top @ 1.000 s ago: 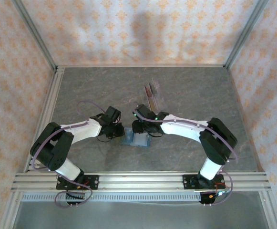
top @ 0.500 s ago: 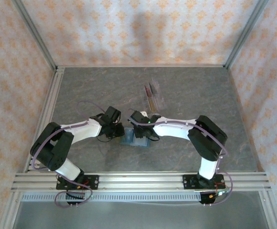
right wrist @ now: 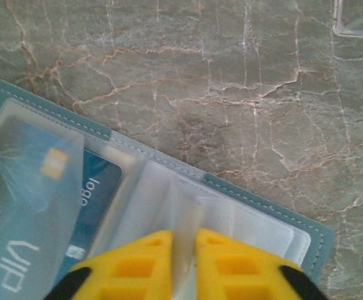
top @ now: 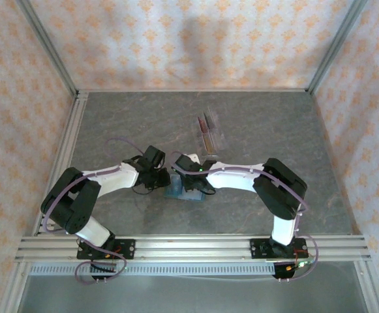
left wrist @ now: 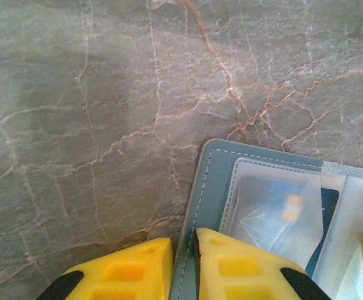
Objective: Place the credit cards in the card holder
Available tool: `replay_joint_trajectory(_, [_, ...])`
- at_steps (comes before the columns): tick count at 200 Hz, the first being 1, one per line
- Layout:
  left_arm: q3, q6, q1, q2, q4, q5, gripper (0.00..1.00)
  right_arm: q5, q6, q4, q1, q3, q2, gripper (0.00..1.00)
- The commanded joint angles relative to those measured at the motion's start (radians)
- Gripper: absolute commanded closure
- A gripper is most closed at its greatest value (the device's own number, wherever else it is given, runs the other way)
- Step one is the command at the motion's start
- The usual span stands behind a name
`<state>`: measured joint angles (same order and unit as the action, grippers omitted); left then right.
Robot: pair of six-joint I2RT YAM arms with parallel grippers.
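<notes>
Right pincer [right wrist: 184, 240] pinches a clear sleeve [right wrist: 190, 209] of the card holder [right wrist: 256, 219]

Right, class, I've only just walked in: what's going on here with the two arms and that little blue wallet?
Two robot arms are working on an open teal card holder lying on the marble table. The left gripper pinches its edge, apparently to steady it. The right gripper is closed on a clear pocket inside it. A blue card sits in a neighbouring pocket. More cards stand in a clear rack farther back, so the job looks unfinished.
</notes>
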<state>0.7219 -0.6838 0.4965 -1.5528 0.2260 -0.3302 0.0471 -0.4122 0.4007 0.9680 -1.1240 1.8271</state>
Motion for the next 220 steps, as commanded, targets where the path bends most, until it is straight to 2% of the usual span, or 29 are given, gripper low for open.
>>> replay_joint_trajectory(1, [-0.044, -0.024, 0.012, -0.010, 0.020, -0.026, 0.82, 0.024, 0.020, 0.050, 0.003, -0.056, 0.003, 0.96])
replay_joint_trajectory(9, [-0.049, -0.032, 0.014, -0.009, 0.017, -0.024, 0.82, 0.019, 0.027, 0.057, 0.003, -0.074, 0.002, 1.00])
replay_joint_trajectory(76, [-0.094, -0.098, 0.047, 0.054, 0.002, 0.011, 0.82, -0.119, 0.028, 0.013, -0.012, -0.150, 0.019, 1.00])
replay_joint_trajectory(105, [-0.103, -0.121, 0.054, 0.051, -0.021, 0.019, 0.82, -0.225, -0.004, -0.045, -0.024, -0.147, 0.030, 0.81])
replay_joint_trajectory(129, [-0.101, -0.135, 0.062, 0.038, -0.039, 0.018, 0.82, -0.303, -0.041, -0.109, -0.040, -0.123, 0.031, 0.73])
replay_joint_trajectory(183, [-0.102, -0.152, 0.066, 0.049, -0.034, 0.030, 0.82, -0.484, -0.150, -0.317, -0.085, -0.025, 0.008, 0.62])
replay_joint_trajectory(220, [-0.116, -0.166, 0.066, 0.104, 0.001, 0.077, 0.82, -0.536, -0.189, -0.410, -0.092, -0.009, 0.015, 0.59])
